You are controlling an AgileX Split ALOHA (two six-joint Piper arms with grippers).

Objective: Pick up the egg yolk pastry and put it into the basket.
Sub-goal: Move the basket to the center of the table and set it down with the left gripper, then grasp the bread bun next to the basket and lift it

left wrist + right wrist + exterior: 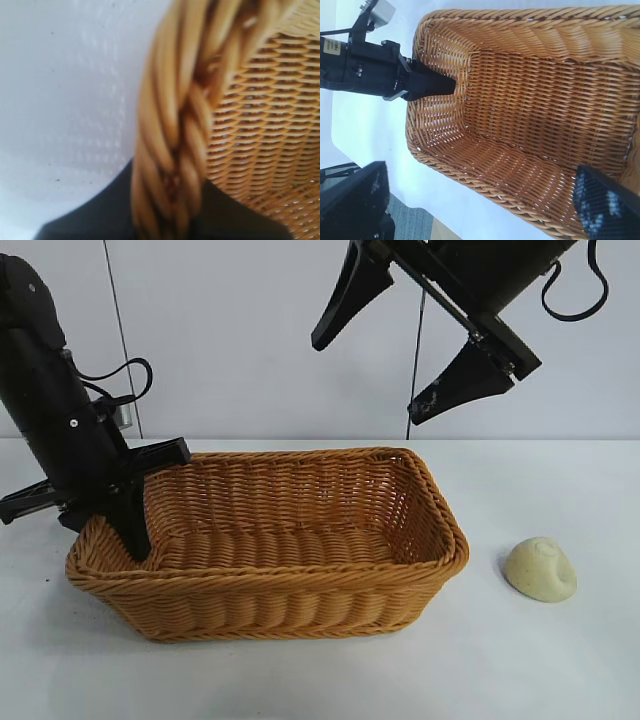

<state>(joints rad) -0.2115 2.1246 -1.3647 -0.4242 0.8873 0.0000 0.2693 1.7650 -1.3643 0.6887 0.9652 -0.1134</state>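
Note:
The egg yolk pastry (pixel 541 569), a pale cream dome, lies on the white table to the right of the basket. The golden-brown wicker basket (pixel 440 512) stands in the middle and holds nothing. My left gripper (pixel 108 535) is shut on the basket's left rim, one finger inside and one outside. The braided rim (pixel 170 100) fills the left wrist view between the dark fingers. My right gripper (pixel 368 380) is open wide and empty, high above the basket's right half. Its view looks down into the basket (pixel 530 100) and onto the left gripper (pixel 427 85). The pastry is out of that view.
The white table (pixel 560 660) spreads around the basket and pastry. A pale wall stands behind. The table's edge and floor (pixel 415 222) show in the right wrist view.

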